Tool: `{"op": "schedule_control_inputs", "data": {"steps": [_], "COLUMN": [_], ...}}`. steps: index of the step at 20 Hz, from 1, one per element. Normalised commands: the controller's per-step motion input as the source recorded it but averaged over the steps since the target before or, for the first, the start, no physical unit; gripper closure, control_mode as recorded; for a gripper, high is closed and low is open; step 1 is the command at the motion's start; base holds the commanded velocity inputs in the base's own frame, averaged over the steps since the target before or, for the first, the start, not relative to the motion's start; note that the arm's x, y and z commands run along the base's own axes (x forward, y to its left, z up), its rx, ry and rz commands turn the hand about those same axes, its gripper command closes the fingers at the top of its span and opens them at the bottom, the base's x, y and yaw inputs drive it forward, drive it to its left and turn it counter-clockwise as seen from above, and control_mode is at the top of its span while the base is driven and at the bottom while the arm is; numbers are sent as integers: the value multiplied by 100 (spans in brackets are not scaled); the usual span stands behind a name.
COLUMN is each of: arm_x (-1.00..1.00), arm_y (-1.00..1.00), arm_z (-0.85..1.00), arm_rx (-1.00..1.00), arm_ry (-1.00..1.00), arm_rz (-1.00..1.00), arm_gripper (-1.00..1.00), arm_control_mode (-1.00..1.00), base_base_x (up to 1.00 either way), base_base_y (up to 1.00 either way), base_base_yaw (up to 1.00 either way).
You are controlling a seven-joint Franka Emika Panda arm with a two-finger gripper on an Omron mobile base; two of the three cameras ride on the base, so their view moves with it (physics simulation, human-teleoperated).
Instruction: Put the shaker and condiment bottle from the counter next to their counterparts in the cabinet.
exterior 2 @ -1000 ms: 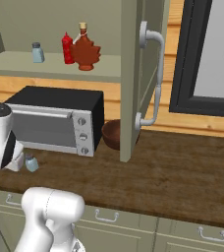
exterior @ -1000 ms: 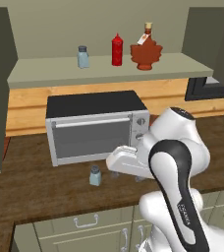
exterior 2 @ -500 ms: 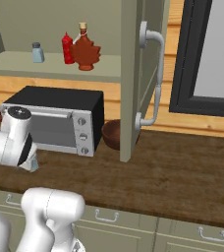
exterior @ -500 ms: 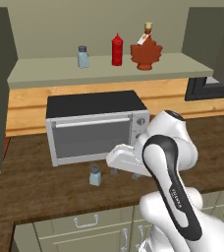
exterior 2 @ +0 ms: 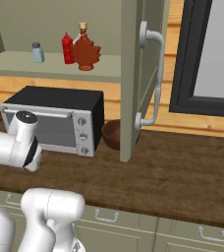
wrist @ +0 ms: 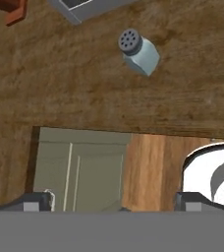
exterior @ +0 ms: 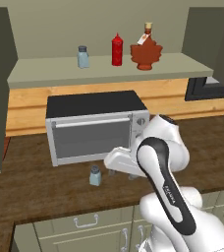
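A small pale-blue shaker (exterior: pixel 95 175) with a grey cap stands on the dark wood counter (exterior: pixel 35 192) in front of the toaster oven (exterior: pixel 97 125). My gripper (exterior: pixel 122 174) hangs just to its right, pointing down, open and holding nothing. Looking down from the hand, the shaker (wrist: pixel 138 51) lies well beyond the gripper (wrist: pixel 115 202), whose fingertips (wrist: pixel 38 201) stand wide apart over the counter's edge. On the cabinet shelf (exterior: pixel 50 74) stand a twin shaker (exterior: pixel 83 56), a red squeeze bottle (exterior: pixel 117 49) and the maple-leaf condiment bottle (exterior: pixel 146 49).
The open cabinet door (exterior 2: pixel 133 74) with a curved handle hangs over the counter to the right. A brown bowl (exterior 2: pixel 114 134) sits between the oven and that door. Olive drawers (wrist: pixel 79 167) run below the counter edge.
The arm's elbow has dipped slightly, and the hand has edged slightly toward the shaker. The shaker has not moved and the jaws stay open.
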Motion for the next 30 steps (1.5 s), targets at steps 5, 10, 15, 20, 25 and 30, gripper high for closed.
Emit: {"op": "schedule_control_inputs", "data": {"steps": [5,10,15,20,25,30], "arm_x": [9,2,0,22,3,15], "arm_y": [5,10,2,0,0,0], "arm_z": [-27,-20,-19,-45,-25,-18], "arm_rx": [-1,0,3,0,1,0], "arm_ry": [-37,-33,0,-2,-2,-4], "arm_rz": [-1,-1,0,0,0,0], "arm_gripper": [-100,-100,-100,-100,-100,-100], "arm_control_mode": [-100,-100,-100,-100,-100,-100], "base_base_x": [0,0,0,0,0,0], "base_base_y": [0,0,0,0,0,0], "base_base_yaw": [0,0,0,0,0,0]}}
